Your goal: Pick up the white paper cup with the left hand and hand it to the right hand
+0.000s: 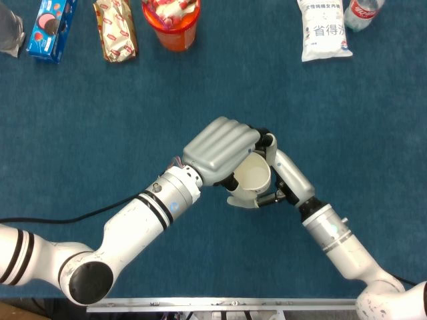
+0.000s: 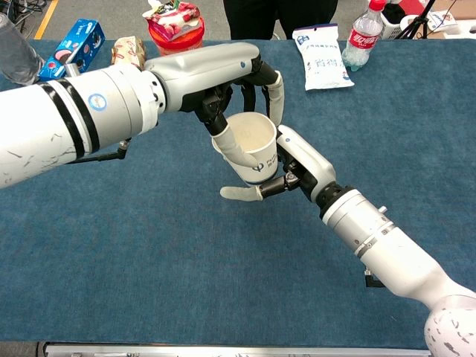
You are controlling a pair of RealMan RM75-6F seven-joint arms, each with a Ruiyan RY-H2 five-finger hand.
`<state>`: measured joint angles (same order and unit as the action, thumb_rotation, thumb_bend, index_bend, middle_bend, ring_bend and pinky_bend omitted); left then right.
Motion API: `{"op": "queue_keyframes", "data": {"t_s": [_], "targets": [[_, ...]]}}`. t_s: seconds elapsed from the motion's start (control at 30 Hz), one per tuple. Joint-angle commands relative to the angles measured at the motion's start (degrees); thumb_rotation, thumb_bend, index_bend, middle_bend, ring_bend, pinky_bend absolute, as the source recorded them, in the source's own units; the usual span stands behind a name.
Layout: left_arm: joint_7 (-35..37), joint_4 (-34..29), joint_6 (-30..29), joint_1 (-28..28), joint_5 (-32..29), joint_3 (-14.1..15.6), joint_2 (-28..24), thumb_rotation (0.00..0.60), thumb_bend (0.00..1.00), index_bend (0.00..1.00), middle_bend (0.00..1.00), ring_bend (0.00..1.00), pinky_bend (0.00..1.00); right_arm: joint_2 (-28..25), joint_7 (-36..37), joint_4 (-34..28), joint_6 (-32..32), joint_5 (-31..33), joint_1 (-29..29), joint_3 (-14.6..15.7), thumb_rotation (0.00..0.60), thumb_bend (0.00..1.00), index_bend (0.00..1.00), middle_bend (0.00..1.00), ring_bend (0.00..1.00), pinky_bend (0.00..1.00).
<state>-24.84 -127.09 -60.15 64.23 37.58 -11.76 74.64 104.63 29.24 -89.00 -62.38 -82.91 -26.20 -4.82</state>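
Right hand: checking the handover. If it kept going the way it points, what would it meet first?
The cup, right ahead of the right hand and apparently already touching it; the left hand holds it.

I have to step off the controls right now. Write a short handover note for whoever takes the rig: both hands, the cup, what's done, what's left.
Left hand: holds the white paper cup from above, in the air over the blue table, thumb down the near side, others down the far side.
Right hand: open, up against the cup's side, thumb stretched out under its base; fingers not yet clearly wrapped round it.
Cup: upright, slightly tilted, empty.
Done: cup picked up by the left hand and brought to the right hand.
Left: close the right hand on the cup, then release the left hand and draw it clear.
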Motion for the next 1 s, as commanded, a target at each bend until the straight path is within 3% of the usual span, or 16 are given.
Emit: {"op": "queue_keyframes", "data": {"t_s": [0.03, 0.73, 1.0], "targets": [[-0.1, -0.2, -0.1, 0.0, 0.3, 0.1, 0.1, 0.600, 0.11, 0.48, 0.39, 0.44, 0.72, 0.0, 0.0, 0.0, 0.0, 0.0, 0.0, 0.0, 0.600, 0.00, 0.55, 0.14, 0.08, 0.24], [-0.7, 0.0, -0.7, 0.0, 1.6, 0.9, 1.1, 0.600, 0.11, 0.46, 0.38, 0.44, 0.72, 0.2, -0.1, 0.3, -0.2, 0.2, 0.2, 0.1, 0.600, 0.00, 0.67, 0.16, 0.08, 0.23], [-1.5, 0.4, -1.2, -0.5, 3.3, 1.6, 1.5, 0.600, 0.11, 0.31, 0.27, 0.42, 0.72, 0.1, -0.1, 0.3, -0.1, 0.3, 0.2, 0.3, 0.600, 0.00, 0.67, 0.16, 0.08, 0.23]]}}
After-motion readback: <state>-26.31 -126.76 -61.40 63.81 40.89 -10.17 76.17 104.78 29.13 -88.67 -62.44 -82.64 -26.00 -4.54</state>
